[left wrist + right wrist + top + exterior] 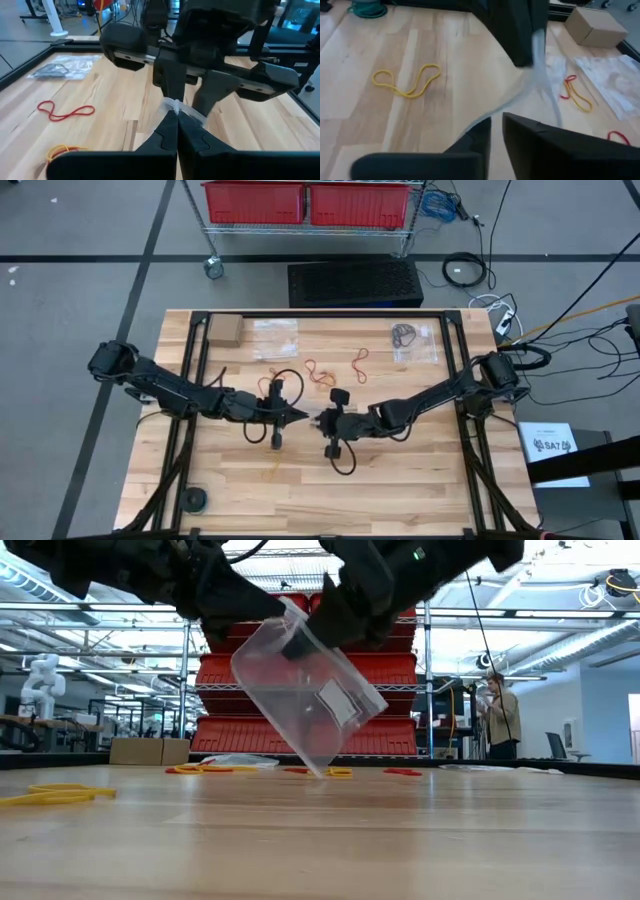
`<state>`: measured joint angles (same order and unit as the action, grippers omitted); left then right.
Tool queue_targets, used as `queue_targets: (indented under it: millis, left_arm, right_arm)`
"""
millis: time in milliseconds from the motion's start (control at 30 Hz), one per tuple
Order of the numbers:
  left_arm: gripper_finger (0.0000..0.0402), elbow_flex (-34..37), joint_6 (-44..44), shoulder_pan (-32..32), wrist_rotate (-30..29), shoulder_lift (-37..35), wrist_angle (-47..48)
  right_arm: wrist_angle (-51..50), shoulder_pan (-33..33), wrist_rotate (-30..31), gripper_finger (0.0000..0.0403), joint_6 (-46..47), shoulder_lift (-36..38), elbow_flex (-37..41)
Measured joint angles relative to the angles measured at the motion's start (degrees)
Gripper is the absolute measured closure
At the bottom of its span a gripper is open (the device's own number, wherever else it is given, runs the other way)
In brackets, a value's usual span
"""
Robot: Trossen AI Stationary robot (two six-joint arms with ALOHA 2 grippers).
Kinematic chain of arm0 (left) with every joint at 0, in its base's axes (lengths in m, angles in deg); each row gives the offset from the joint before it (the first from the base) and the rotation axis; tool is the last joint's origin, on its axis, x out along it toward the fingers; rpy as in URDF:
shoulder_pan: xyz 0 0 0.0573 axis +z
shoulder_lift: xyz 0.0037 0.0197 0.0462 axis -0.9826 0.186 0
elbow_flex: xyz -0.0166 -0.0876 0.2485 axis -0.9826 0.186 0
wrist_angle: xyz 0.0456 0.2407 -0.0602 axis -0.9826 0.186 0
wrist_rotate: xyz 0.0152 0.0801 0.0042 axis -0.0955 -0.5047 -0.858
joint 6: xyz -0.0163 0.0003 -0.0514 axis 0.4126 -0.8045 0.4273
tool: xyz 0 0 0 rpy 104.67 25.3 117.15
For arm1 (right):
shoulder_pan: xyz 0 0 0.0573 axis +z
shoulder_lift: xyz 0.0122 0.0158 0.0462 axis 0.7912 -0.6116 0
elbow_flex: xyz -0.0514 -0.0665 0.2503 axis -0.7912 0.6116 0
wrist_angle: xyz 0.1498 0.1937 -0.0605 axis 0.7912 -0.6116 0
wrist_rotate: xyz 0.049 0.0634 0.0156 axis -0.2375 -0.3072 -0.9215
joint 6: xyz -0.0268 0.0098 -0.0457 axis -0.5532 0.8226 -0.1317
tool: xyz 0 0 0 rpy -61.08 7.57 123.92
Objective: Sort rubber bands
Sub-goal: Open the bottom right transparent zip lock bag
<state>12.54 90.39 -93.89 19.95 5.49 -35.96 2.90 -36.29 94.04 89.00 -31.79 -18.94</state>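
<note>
At the middle of the worktop (400, 480) the two arms met tip to tip, both reaching inward and low, with a clear plastic bag (308, 690) between them. The bag hung tilted, its lower corner touching the wood, and carried a small white label whose writing could not be read. Off the worktop's right edge lay a white sheet (553, 448) with printed characters, too small to make out.

The left hand (174, 117) had its fingers pressed together on the bag's thin edge. The right hand (496, 131) showed a narrow gap between its fingers, with the bag's film running past it; whether it gripped the film could not be told.

Rubber bands lay loose on the wood: a red one (66, 111) and a yellow one (64, 149) near the left hand, a yellow loop (406, 79) near the right hand, and a red and yellow pair (577, 92) farther off. Dark bands sat in another bag (412, 340) at the far right, across from a cardboard box (224, 330) at the far left.
</note>
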Motion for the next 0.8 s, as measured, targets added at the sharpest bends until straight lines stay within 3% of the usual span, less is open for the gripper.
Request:
queue_targets:
  millis: [200,333,433,567,667,800]
  left_arm:
    - [0.0402,-0.02,0.08,0.01,0.0,0.0,-0.71]
    - [0.0402,-0.02,0.08,-0.44,0.0,0.0,-1.5]
    - [0.0401,-0.02,0.06,-0.53,0.0,0.0,-1.59]
    - [0.0401,-0.02,0.06,-0.53,-0.07,0.0,-1.73]
    - [0.0402,-0.02,0.06,-0.53,-0.95,0.0,-2.34]
    - [0.0402,-0.04,0.08,-0.53,-1.48,0.0,-3.1]
  right_arm:
    - [-3.11,-2.55,0.27,0.0297,8.22,-0.01,-1.85]
    - [-6.45,-3.72,6.18,0.028,14.7,-0.02,-1.91]
    - [-5.41,-3.61,4.57,0.0295,13.5,-0.04,-1.91]
    - [-0.09,-2.57,-1.42,0.0346,9.12,-0.04,-1.91]
    - [2.55,-1.86,-1.27,0.039,7.49,-0.04,-1.91]
    - [5.32,-2.02,1.44,0.0398,7.85,-1.97,-1.93]
